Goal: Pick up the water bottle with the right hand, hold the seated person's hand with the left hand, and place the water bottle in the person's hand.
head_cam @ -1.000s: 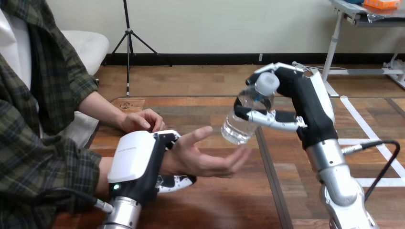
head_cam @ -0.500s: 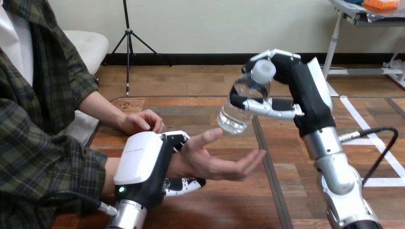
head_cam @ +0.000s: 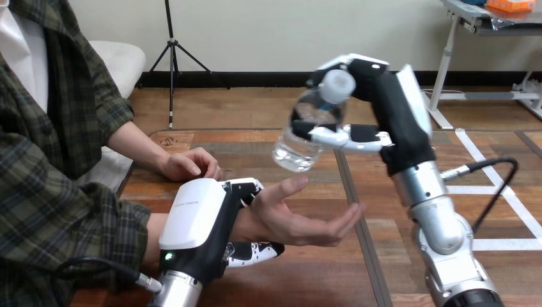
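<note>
R robot hand grips water bottle, tilted, in air at 12 o'clock of person's hand, palm sideways. L robot hand curls round their wrist. Risk, I reckon: release at this tilt and the bottle rolls off onto the surface.

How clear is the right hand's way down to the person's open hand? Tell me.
Probably clear: the right hand holds the water bottle just above the person's hand, palm sideways, nothing between them; the left hand grips the wrist.

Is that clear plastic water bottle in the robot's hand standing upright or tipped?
Tipped. The clear plastic water bottle slants in the right hand: its white cap sits up and right, its base down and left.
</note>
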